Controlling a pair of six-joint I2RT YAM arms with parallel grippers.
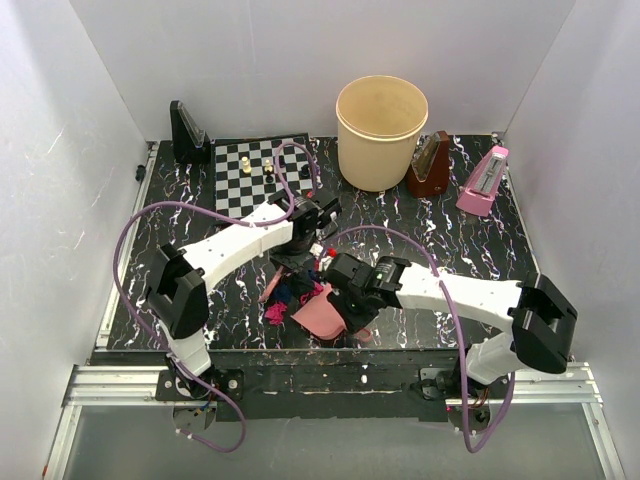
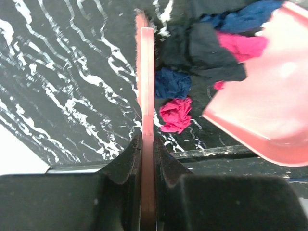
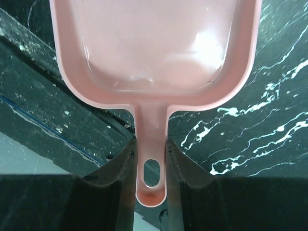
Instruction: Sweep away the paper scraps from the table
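My left gripper (image 2: 147, 140) is shut on the thin pink handle of a brush (image 2: 147, 86), seen edge-on. Right of the brush lie paper scraps: a magenta wad (image 2: 175, 115), a dark blue wad (image 2: 172, 83) and darker wads (image 2: 207, 53). More blue and magenta wads (image 2: 240, 45) lie at the lip of the pink dustpan (image 2: 269, 106). My right gripper (image 3: 151, 144) is shut on the dustpan handle (image 3: 151, 120); the part of the pan (image 3: 154, 43) in view is empty. From above, the scraps (image 1: 285, 295) lie between the brush (image 1: 270, 288) and the dustpan (image 1: 322, 312), on the black marbled table (image 1: 450, 240).
A chessboard (image 1: 250, 180) with a few pieces lies at the back left, with a black stand (image 1: 188, 133) to the left of it. A cream bucket (image 1: 381, 130), a brown metronome (image 1: 430, 165) and a pink metronome (image 1: 483, 182) stand at the back right. The table's front edge (image 1: 300, 352) is just in front of the dustpan.
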